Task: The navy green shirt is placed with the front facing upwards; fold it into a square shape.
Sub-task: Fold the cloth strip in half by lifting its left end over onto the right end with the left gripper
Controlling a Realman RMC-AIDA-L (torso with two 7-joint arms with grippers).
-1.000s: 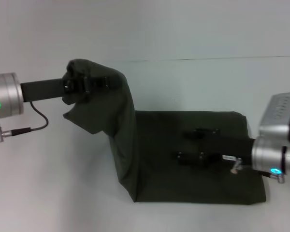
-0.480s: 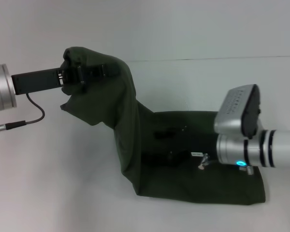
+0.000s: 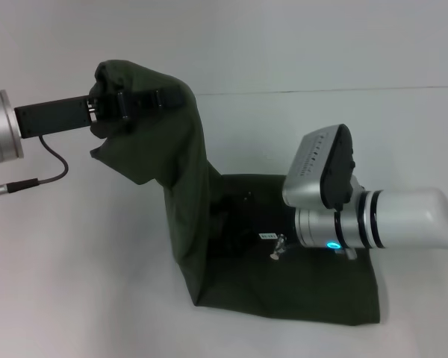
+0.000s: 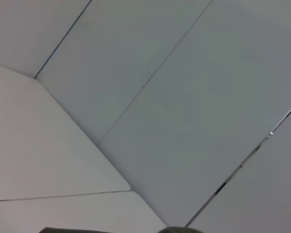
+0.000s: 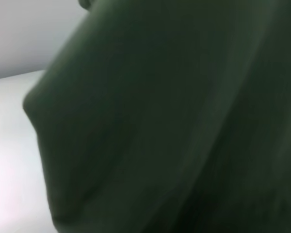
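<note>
Table [image 3: 75, 283], white and broad, carries the navy green shirt [image 3: 284, 291], whose lower part lies flat and dark on the right half of the surface while its left portion rises in a steep draped sheet to a peak well above the table. At that peak the left tool [image 3: 131, 104] comes in level from the left arm and is clenched on a bunch of the shirt's fabric, the cloth hanging over and below it in loose folds. The right arm reaches in from the right, low over the flat part of the shirt, and the right tool [image 3: 235, 212] sits against the foot of the raised sheet, dark on dark, so I cannot tell whether it grips anything. In the right wrist view the shirt [image 5: 184, 121] fills almost everything, with a sliver of the table [image 5: 9, 145] beside it. The left wrist view shows only pale panels and a thin edge of the shirt [image 4: 179, 229].
</note>
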